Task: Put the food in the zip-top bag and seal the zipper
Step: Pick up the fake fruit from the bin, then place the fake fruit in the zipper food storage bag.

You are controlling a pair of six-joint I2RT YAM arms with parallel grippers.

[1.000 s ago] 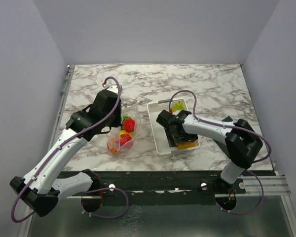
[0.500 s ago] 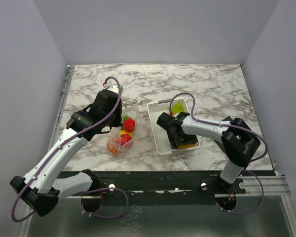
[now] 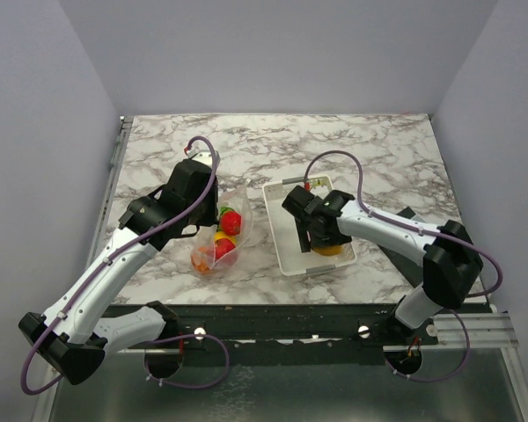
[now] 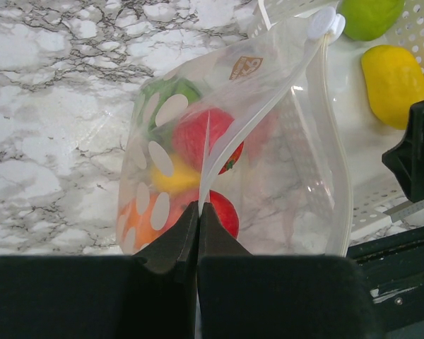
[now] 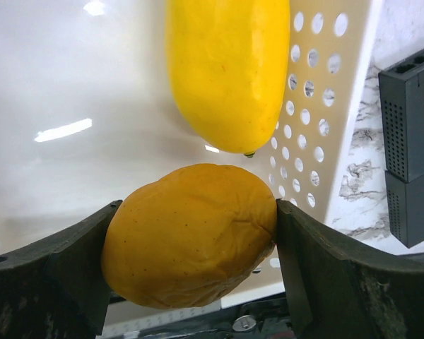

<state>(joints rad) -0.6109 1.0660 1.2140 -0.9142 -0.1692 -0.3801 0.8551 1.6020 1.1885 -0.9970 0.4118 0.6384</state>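
The zip-top bag lies left of centre, mouth open toward the basket, holding red, yellow, orange and dark green food. My left gripper is shut on the bag's rim; the left wrist view shows the jaws pinching the zipper strip, with its white slider at the far end. My right gripper is in the white basket, shut on an orange fruit. A yellow fruit lies just beyond it. A light green fruit sits at the basket's far end.
The white slotted basket stands right of the bag, its perforated wall close beside my right fingers. A black block sits on the marble past that wall. The table's front edge and a black rail run just below the basket.
My right gripper has shifted slightly toward the back of the basket and now hides the light green fruit from above. The left arm and the bag have not moved.
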